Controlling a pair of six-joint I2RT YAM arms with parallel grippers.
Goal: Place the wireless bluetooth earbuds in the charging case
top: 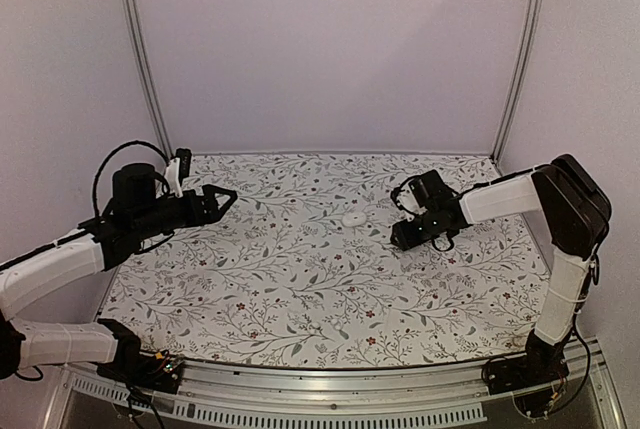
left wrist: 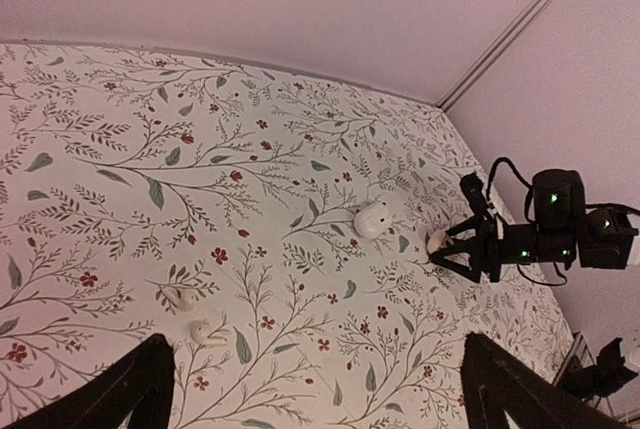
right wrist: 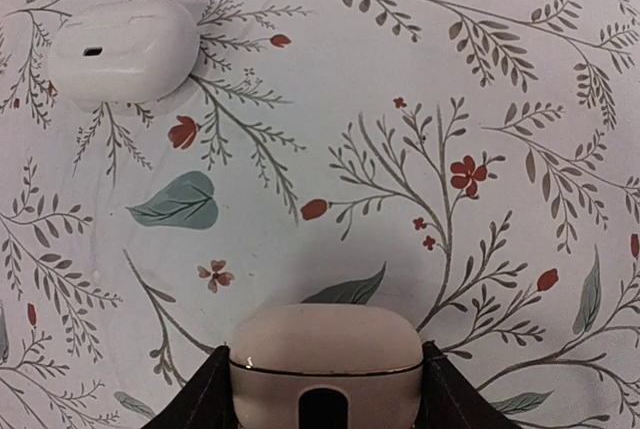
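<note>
**Case in my right tool, earbuds waiting on the left**

My right tool point(right wrist: 325, 377) is clenched on the charging case point(right wrist: 325, 339), with one dark finger against each flank. I take this piece for the case because a lid seam runs across it and a dark slot sits below the seam. Gripping by the flanks looks deliberate to me: it leaves the seam and the top clear, so the lid could be swung open later. The case sits low against the floral surface point(top: 300, 299). I cannot tell whether it is resting there or just lifted.

A little beyond it, apart from my fingers, a white oval piece point(right wrist: 125, 49) lies on the surface with a small dark mark at one end. I cannot tell what it is, so I leave it where it is.

Farther across, the two earbuds point(left wrist: 186, 299) lie just beside each other, well apart from the case and closer to my left arm. My left tool point(left wrist: 315, 369) hangs above that side, released, with its fingers spread as wide as they go and nothing between them. That suits picking up the earbuds, I judge. No earbud is in the case yet.
</note>
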